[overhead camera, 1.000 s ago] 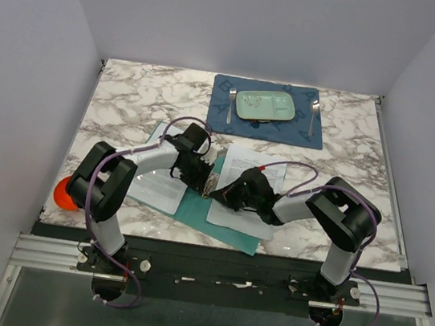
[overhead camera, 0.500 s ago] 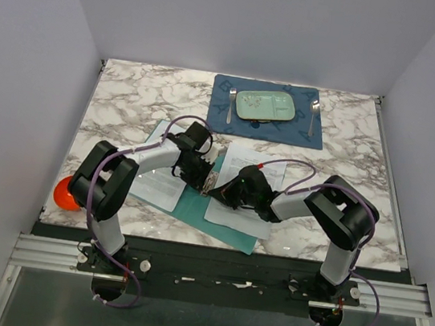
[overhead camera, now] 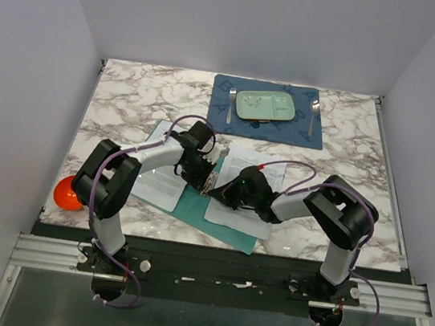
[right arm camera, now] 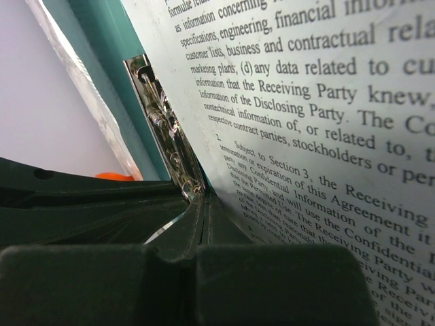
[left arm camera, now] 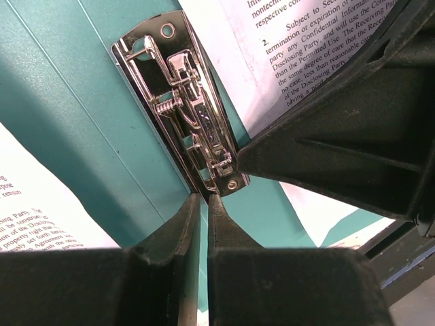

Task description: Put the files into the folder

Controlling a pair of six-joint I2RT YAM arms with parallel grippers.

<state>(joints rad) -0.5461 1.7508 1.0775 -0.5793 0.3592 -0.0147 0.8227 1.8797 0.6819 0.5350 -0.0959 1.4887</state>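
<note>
The teal folder [overhead camera: 195, 205] lies open on the marble table. One printed sheet of the files [overhead camera: 236, 217] lies on its right leaf, another [overhead camera: 153, 186] on its left leaf. A metal clip [left arm camera: 190, 115] sits on the centre crease and also shows in the right wrist view [right arm camera: 166, 129]. My left gripper [left arm camera: 204, 197] is shut, its tips at the near end of the clip, over bare teal card [left arm camera: 81, 102]. My right gripper [right arm camera: 206, 197] is shut, its tips at the clip's end, against the edge of the right sheet [right arm camera: 326, 122]. The two grippers nearly touch [overhead camera: 212, 187].
A dark blue placemat [overhead camera: 291, 129] at the back holds a pale green plate [overhead camera: 266, 105] with a fork [overhead camera: 230, 104] on its left and another [overhead camera: 313, 116] on its right. An orange ball [overhead camera: 67, 193] sits at the front left table edge.
My right gripper has slid slightly left at the clip, and the right sheet's near end has shifted left with it. My left gripper has barely moved.
</note>
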